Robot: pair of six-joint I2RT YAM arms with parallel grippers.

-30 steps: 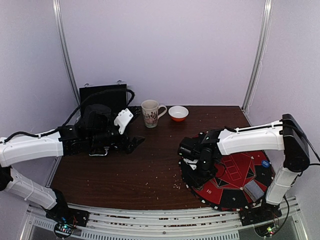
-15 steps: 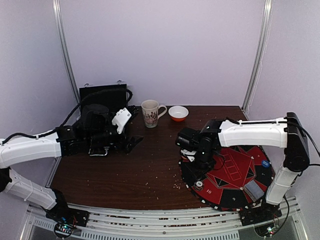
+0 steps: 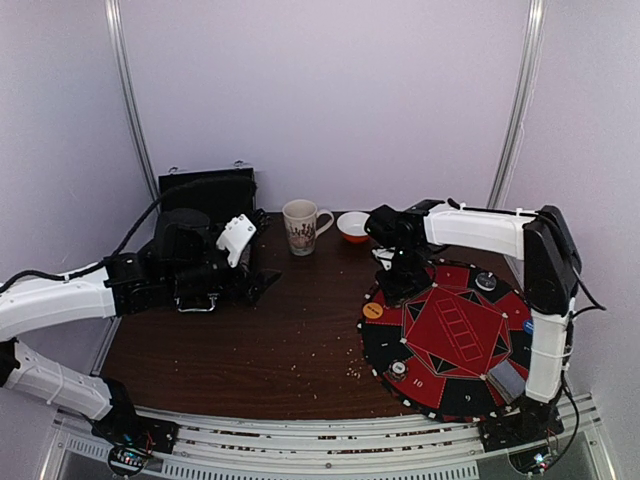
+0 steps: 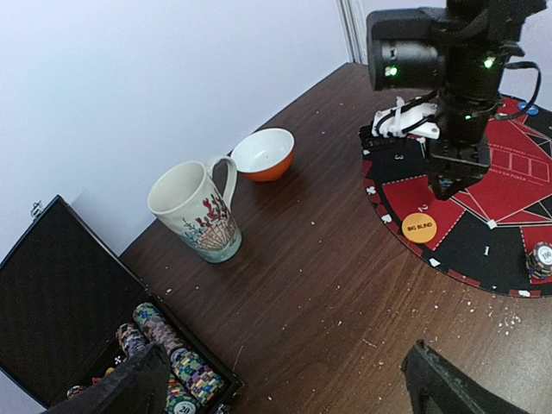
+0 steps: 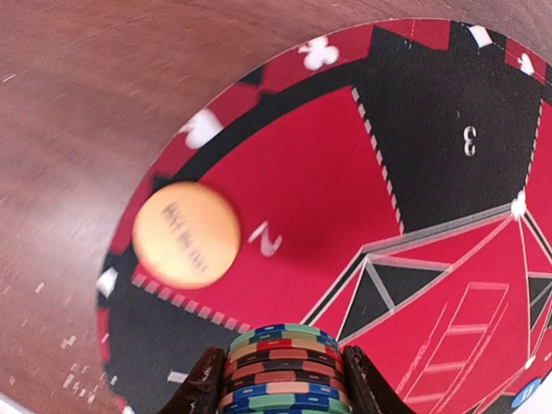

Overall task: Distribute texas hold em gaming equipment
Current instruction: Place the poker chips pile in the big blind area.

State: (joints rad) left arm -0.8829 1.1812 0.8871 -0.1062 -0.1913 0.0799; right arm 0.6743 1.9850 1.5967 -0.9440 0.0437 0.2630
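The stack of multicoloured round poker chips, pinched by its rims in the right end effector, now hangs over the 11 o'clock edge of the round red-and-black felt mat. The arm has swung there from the 8 o'clock edge. That uncovers the flat orange "BIG BLIND" disc at 9 o'clock and a short chip pile at 7 o'clock. Those placings look done, and another seat seems next. The stack's long axis appears to run down along the fingers, with the faces level. Over the dark wooden tabletop at 9 o'clock, the left end effector hangs wide open, holding nothing.
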